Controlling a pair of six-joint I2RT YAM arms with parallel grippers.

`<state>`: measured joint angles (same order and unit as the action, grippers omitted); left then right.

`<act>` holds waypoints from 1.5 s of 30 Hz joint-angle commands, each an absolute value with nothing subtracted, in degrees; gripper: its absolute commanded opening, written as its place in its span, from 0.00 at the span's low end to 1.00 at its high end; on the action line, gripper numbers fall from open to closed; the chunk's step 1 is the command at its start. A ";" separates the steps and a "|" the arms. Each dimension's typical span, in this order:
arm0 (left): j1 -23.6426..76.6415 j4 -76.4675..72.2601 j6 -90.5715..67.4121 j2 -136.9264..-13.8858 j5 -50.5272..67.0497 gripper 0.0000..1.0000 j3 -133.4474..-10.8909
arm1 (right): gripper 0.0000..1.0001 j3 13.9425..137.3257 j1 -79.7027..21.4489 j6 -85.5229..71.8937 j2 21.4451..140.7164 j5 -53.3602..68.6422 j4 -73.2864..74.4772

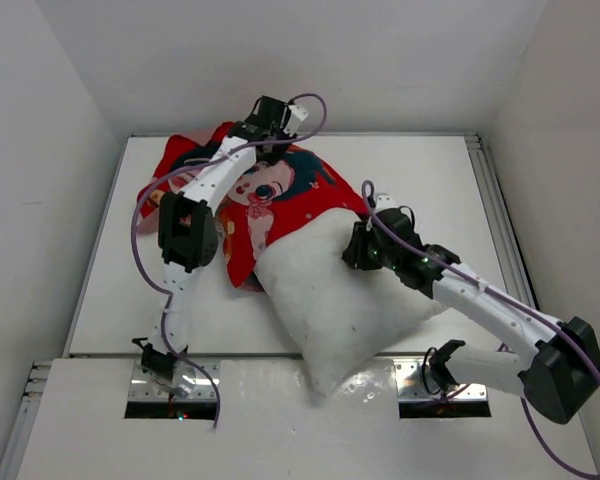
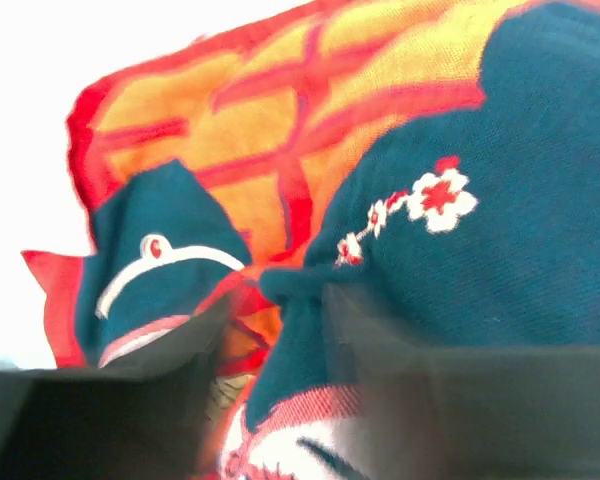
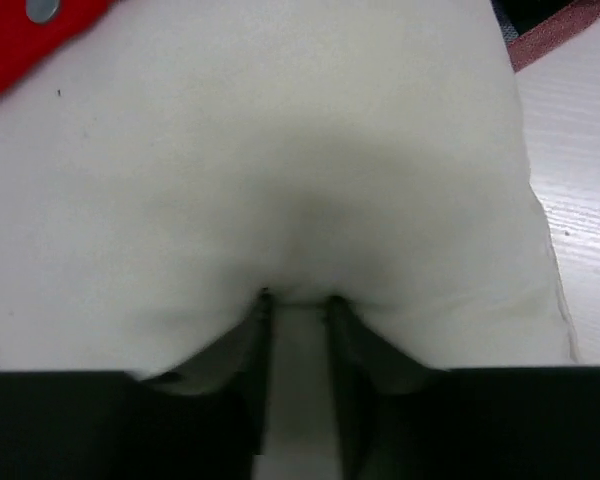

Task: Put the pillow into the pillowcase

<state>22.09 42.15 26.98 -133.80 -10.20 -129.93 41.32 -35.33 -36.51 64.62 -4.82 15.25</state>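
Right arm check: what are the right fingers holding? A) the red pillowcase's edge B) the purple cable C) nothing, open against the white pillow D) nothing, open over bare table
C: the right wrist view shows the right fingers parted against the pillow, with the pillowcase only at the frame's corner.

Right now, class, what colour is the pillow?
The pillow is white; the top external view shows it best.

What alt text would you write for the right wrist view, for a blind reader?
The right gripper opens against the plump white pillow, which fills the frame. Red pillowcase shows top left, white table at right.
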 commanded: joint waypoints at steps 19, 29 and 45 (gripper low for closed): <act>38.76 50.90 30.94 -98.44 5.11 0.88 -95.11 | 0.99 52.21 -31.37 -30.85 64.34 -1.76 22.50; 39.73 40.17 27.69 -99.06 -17.85 0.67 -89.03 | 0.99 48.88 -37.88 -30.23 64.87 -7.90 22.77; 40.87 51.49 26.54 -94.40 -3.79 0.00 -101.42 | 0.99 41.93 -42.54 -33.22 73.64 -7.31 -7.63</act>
